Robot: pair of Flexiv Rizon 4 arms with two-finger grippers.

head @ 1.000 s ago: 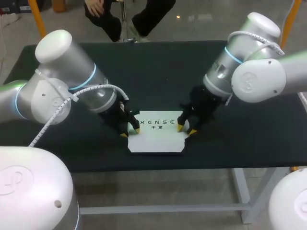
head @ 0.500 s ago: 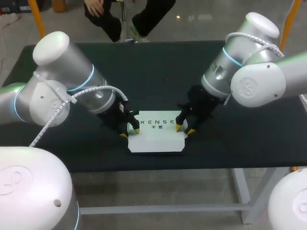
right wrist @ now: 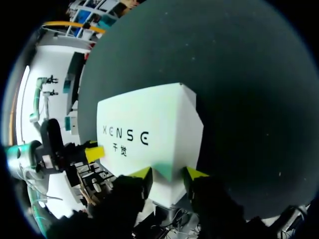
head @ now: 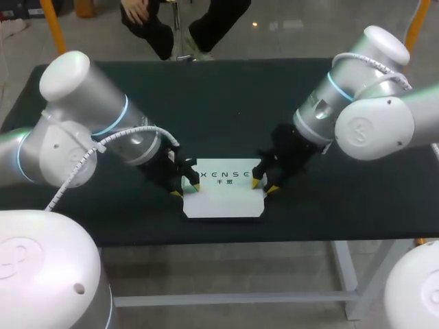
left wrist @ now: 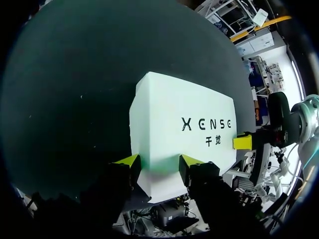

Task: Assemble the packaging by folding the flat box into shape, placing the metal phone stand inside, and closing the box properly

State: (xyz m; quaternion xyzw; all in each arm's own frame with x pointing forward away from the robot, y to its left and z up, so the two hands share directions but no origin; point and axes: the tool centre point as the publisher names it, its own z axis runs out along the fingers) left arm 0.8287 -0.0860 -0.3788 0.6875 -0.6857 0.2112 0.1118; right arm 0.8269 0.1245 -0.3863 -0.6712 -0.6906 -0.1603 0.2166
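Right now the white box (head: 224,195) lies low on the black table (head: 226,103), printed face up. My left pincer (head: 186,189) is at the box's left edge with its fingers spread. One yellow tip is over the printed face and the other is just outside the edge, beside its middle. In the left wrist view the box (left wrist: 164,109) edge runs between the tips of that pincer (left wrist: 159,162), and my right pincer (left wrist: 242,142) shows at the box's opposite edge.

My right pincer (head: 264,186) is likewise spread across the box's right edge, one tip on top and one just off it. In its own wrist view, a box (right wrist: 149,114) corner sits between the tips of the pincer (right wrist: 168,174). I cannot tell whether any tip presses down.

The table's front edge is near the box's near edge. Dark tabletop runs well beyond the box's far edge and out past both arms.
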